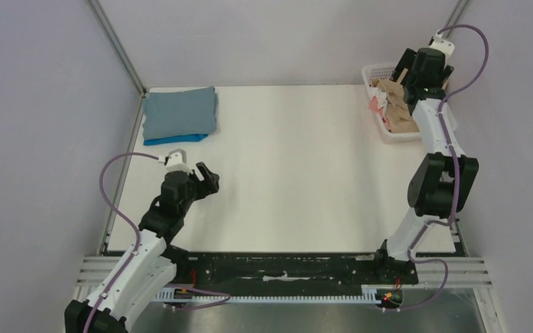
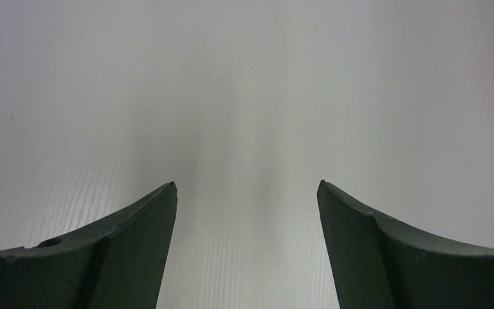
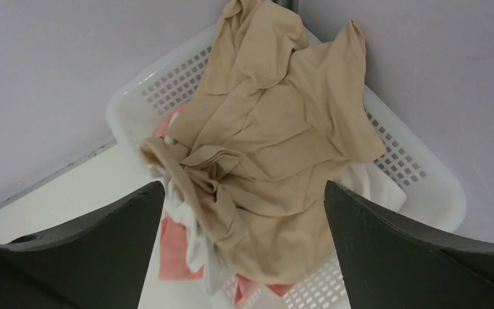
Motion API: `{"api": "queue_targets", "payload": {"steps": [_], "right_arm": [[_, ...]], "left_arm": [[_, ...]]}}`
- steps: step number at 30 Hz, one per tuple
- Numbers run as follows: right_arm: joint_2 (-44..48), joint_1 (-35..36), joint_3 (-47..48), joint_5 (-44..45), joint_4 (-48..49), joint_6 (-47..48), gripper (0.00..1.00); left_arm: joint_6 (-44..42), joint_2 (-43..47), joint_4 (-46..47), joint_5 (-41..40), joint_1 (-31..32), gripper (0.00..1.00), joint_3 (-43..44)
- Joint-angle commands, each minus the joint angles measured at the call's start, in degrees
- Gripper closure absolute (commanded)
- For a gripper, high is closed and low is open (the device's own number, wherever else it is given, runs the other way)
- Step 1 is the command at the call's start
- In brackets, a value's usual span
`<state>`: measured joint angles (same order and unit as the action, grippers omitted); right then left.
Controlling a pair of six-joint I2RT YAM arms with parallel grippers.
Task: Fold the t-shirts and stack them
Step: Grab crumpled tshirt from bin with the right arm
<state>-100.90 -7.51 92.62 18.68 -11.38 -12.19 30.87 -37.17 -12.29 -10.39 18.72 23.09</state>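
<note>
The crumpled tan-beige cloth t-shirt (image 3: 276,154) looked soft and matt; the white plastic lattice basket (image 3: 418,168) smooth; the white worktop (image 2: 244,90) finely ribbed.

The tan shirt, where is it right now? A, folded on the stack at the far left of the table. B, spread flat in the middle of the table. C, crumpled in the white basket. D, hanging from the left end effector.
C: the tan shirt lies crumpled in the white basket, below the open right end effector.
</note>
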Motion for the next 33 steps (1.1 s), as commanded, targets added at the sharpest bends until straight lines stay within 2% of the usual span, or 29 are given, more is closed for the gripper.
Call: {"api": "queue_targets", "payload": {"steps": [1,4,12,16,23,24,28,30,32,33], "right_arm": [[-9.23,-3.57,10.37,-3.15,-2.16,0.30,0.02],[-14.94,-5.31,13.08,-5.67,1.98,1.16,0.02],[-26.37,-9.01,12.50,-5.30,21.64,-13.02,0.02],[-33.29,-9.19,16.24,-9.32,31.24,-12.84,0.02],[-42.67,-9.19,23.11,-11.55,38.72,-13.28,0.02],[-43.46,-9.12,23.24,-11.20,39.51,-13.55,0.06],[-44.92,-9.13,23.43,-11.43,42.63,-13.56,0.43],[-44.63,-9.17,23.96,-10.68,42.44,-13.15,0.64],[-42.92,-9.15,23.51,-10.48,41.90,-11.88,0.93],[-41.66,-9.14,22.77,-10.37,41.98,-11.29,1.00]], "left_arm": [[2.39,-1.72,1.96,-1.54,0.08,0.14,1.55],[2.55,-3.70,2.96,-1.58,0.11,0.14,1.24],[2.62,-7.70,3.95,-1.24,0.05,0.14,1.32],[2.22,-7.97,5.85,-0.37,0.04,0.14,0.64],[1.64,-9.03,6.32,-0.25,0.07,0.14,0.80],[1.61,-9.26,6.31,-0.35,0.09,0.14,0.88],[1.39,-10.01,5.39,-0.41,0.13,0.14,1.61],[1.36,-10.03,5.26,-0.52,0.07,0.14,1.76],[1.31,-9.86,5.34,-0.61,0.06,0.14,1.66],[1.34,-9.85,5.36,-0.64,0.12,0.14,1.67]]}}
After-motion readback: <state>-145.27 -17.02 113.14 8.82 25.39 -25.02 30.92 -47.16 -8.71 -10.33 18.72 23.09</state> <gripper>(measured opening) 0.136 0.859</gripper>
